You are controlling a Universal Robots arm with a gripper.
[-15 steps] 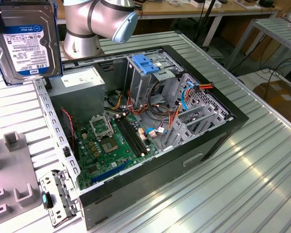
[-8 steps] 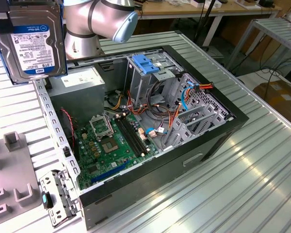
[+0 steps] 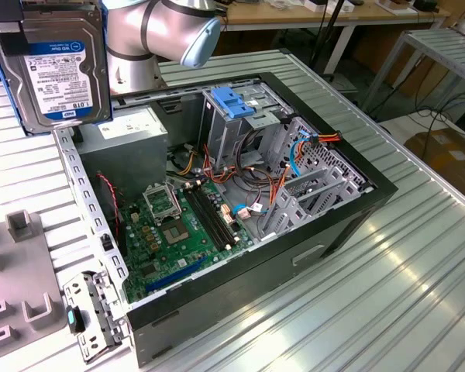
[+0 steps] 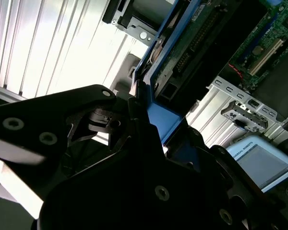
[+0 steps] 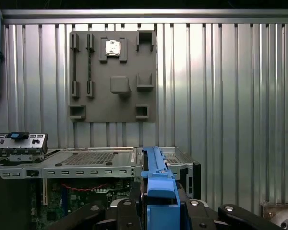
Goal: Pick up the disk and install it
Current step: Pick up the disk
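The disk [image 3: 58, 66], label facing out, is held up at the exterior view's left, off the desk [image 3: 403, 302] and outside the open computer case [image 3: 310, 248]. The gripper [image 5: 158, 203] has it across its thickness, its fingers [image 4: 134, 112] closed on the two flat faces, as both wrist views show.

The pick-up looks done and the carry toward the case appears to be the step in hand; the disk is not yet installed. Seating it would seem to call for lining the rails up with the metal cage [image 3: 244, 136] beneath the blue latch [image 3: 231, 101], then a straight, unforced slide clear of the loose cables [image 3: 256, 186].

Inside the case sit a green circuit board [image 3: 170, 232], a grey box with a white sticker [image 3: 128, 132], the cage, and bundles of orange, red and blue wiring. A grey holder plate [image 5: 113, 76] rests on the desk beside the case.
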